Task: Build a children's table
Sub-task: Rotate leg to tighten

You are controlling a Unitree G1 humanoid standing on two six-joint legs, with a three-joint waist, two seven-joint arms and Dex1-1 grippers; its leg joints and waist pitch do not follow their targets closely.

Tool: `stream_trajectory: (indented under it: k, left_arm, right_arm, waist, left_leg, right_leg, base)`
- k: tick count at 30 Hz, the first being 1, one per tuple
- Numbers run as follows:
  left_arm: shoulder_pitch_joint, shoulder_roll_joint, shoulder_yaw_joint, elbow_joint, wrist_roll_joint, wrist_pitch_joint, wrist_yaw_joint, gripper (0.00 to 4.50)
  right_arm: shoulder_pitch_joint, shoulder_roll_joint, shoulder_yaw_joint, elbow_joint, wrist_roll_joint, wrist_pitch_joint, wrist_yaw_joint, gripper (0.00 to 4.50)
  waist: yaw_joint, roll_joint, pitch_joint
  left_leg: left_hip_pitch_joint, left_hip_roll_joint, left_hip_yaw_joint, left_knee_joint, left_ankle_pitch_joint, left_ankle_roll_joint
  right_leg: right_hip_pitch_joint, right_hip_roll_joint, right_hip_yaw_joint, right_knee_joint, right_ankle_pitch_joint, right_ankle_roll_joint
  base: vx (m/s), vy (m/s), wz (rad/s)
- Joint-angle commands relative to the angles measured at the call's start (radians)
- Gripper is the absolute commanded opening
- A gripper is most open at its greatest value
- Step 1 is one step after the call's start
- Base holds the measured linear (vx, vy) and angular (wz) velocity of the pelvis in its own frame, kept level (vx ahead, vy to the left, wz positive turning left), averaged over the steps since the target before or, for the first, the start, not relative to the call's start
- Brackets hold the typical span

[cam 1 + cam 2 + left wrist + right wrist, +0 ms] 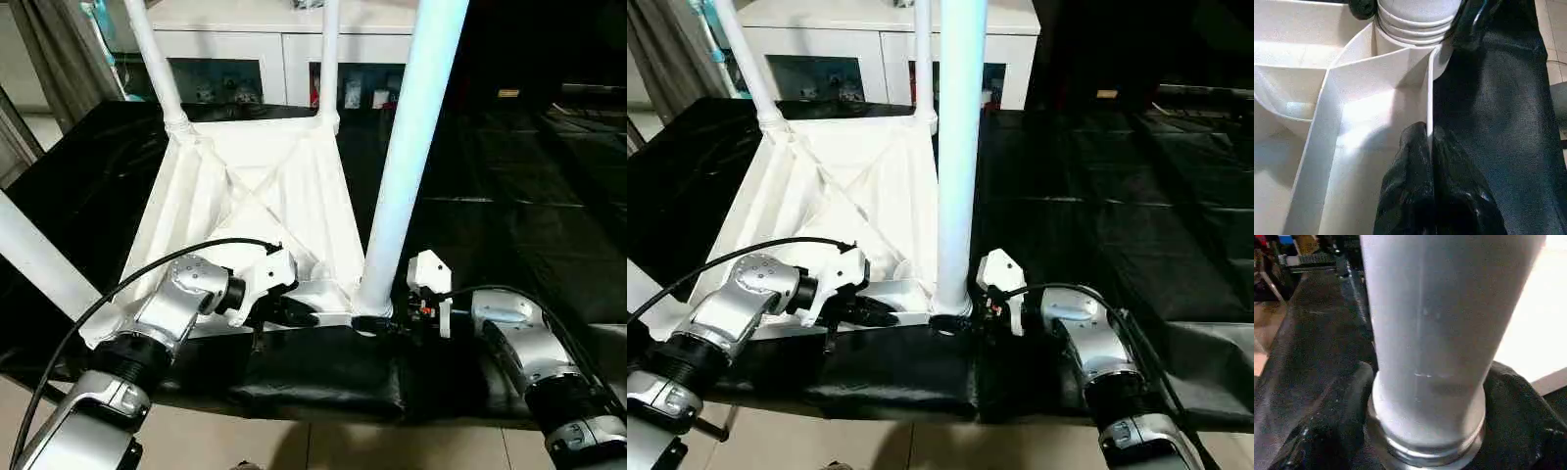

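Note:
The children's table top [245, 206] lies upside down on the black-covered surface, its X ribs facing up. White legs stand in its corner sockets: the near right leg [411, 147], the near left leg [39, 259] and two far legs [157, 64]. My left gripper [294, 315] is at the near rim. In the left wrist view its fingers [1410, 161] are shut on the thin rim wall. My right gripper [377, 323] is at the base of the near right leg, with a black finger [1337, 431] pressed against each side of the leg [1425, 333].
The black work surface [509, 196] stretches away to the right. A folded black cloth [323, 377] lies at its near edge, with tiled floor below. A white cabinet with glass doors [284, 49] stands behind, and a curtain hangs at far left.

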Motion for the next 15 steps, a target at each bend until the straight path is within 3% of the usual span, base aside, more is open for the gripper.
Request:
stream_trajectory:
  k: [1, 4, 15]
  left_arm:
    - [0.019, 0.013, -0.028, -0.002, 0.018, 0.021, -0.012, 0.00]
    - [0.020, 0.015, -0.027, -0.005, 0.017, 0.027, -0.013, 0.00]
    - [0.028, 0.023, -0.035, -0.017, 0.016, 0.045, -0.029, 0.00]
  right_arm:
    - [0.010, -0.013, -0.008, -0.026, 0.013, 0.012, 0.021, 3.14]
    - [0.010, -0.016, -0.007, -0.025, 0.015, 0.016, 0.029, 2.78]
    - [0.012, -0.017, -0.005, -0.020, 0.018, 0.033, 0.036, 2.66]
  waist:
    - [-0.002, -0.011, -0.068]
    - [-0.001, -0.012, -0.069]
    - [-0.001, -0.011, -0.071]
  left_leg:
    - [0.009, 0.025, -0.007, -0.067, -0.209, 0.081]
    - [0.009, 0.025, -0.007, -0.065, -0.197, 0.090]
    - [0.010, 0.024, -0.007, -0.062, -0.194, 0.089]
  right_leg:
    - [0.051, -0.029, 0.029, -0.044, -0.153, -0.255]
    - [0.050, -0.030, 0.028, -0.042, -0.143, -0.263]
    - [0.051, -0.029, 0.027, -0.041, -0.144, -0.263]
  base:
    - [0.000, 0.000, 0.00]
    - [0.000, 0.000, 0.00]
    - [0.000, 0.000, 0.00]
